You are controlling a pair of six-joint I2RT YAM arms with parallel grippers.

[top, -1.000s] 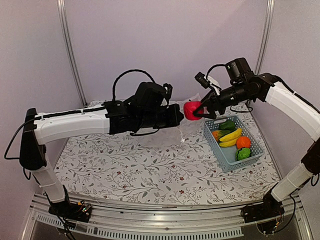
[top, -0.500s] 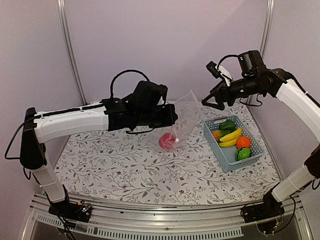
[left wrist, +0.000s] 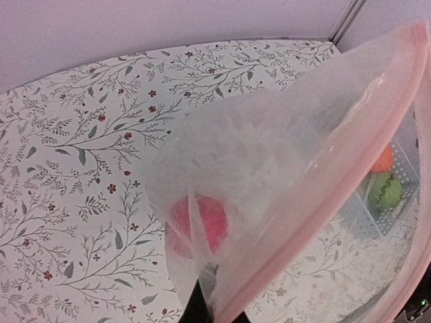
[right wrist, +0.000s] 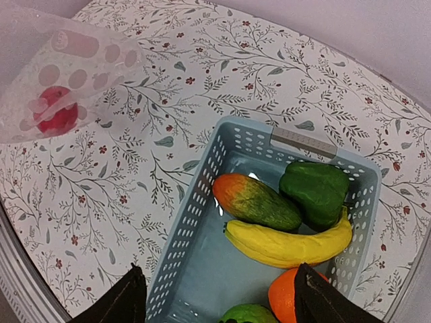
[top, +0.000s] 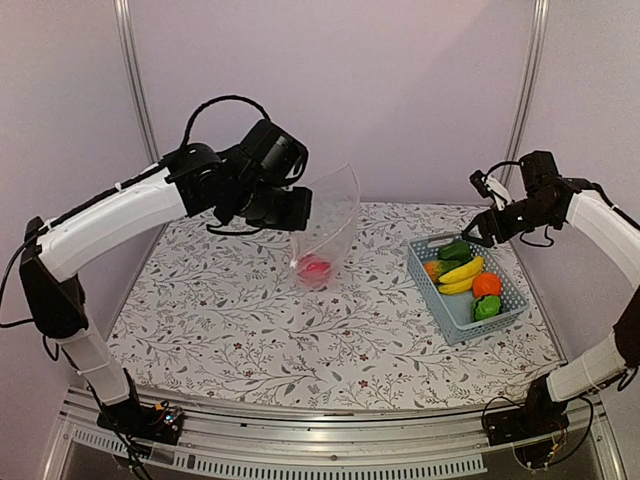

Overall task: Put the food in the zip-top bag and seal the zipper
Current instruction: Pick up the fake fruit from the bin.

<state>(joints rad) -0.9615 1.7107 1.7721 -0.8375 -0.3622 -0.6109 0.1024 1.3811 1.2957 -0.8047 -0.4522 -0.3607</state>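
View from above, with both wrist views. My left hand (top: 296, 210) is raised above the flower-patterned desk (top: 250, 330) and is clamped on the large clear crinkly plastic zip-top bag (top: 335, 205) near its mouth. The bag hangs from that hold with its mouth uppermost and gaping. In the left wrist view, the thin pale pink zipper strip (left wrist: 303, 222) runs along the mouth edge, its two sides apart, so the bag is unsealed.

One round red-pink toy fruit (top: 315, 267) lies inside the bag at its lowest point. I cannot tell whether the bag's bottom touches the desk.

My right hand (top: 487, 228) hovers over the far end of the light blue slatted plastic basket (top: 452, 318). Its fingers (right wrist: 128, 299) are spread wide with nothing between them.

The basket holds a green toy pepper (right wrist: 320, 192), an orange-green carrot-like piece (right wrist: 256, 202), a yellow toy banana (right wrist: 289, 245), a toy orange (right wrist: 296, 299) and a second green piece (top: 487, 307).
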